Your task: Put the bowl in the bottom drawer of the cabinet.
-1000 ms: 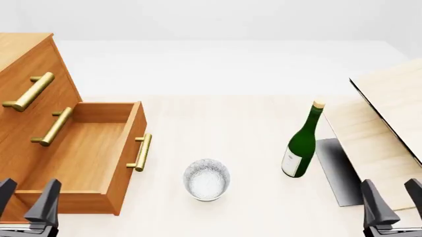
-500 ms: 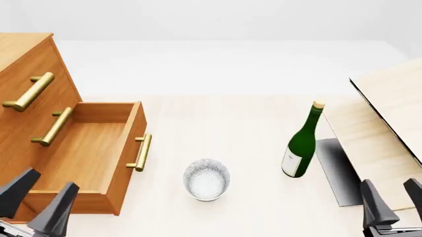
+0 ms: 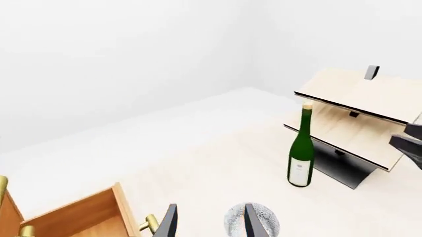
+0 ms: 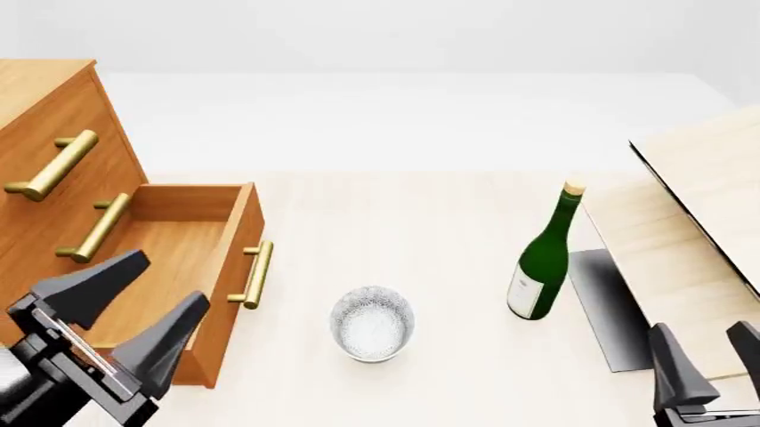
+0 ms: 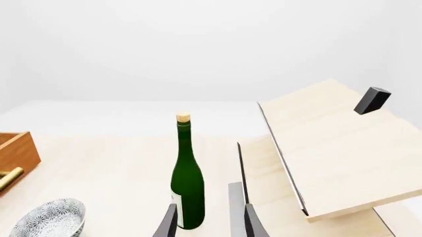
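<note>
the bowl (image 4: pixel 372 322) sits right of the left gripper (image 4: pixel 128 311), nearer it than the right gripper (image 4: pixel 707 358); both have fingers spread, empty.

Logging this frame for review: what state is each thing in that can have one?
Bottom drawer: pulled open, nothing inside.
Upper drawers: shut.
Bowl: upright on the table, ungrasped.
Bottle: standing upright, corked.
Left gripper: open, holding nothing.
Right gripper: open, holding nothing.

Green bottle (image 4: pixel 543 264) with cork, upright on pale tabletop (image 4: pixel 416 222). Just right of it, tilted pale wooden boards (image 4: pixel 700 205) on dark stand (image 4: pixel 606 311).
</note>
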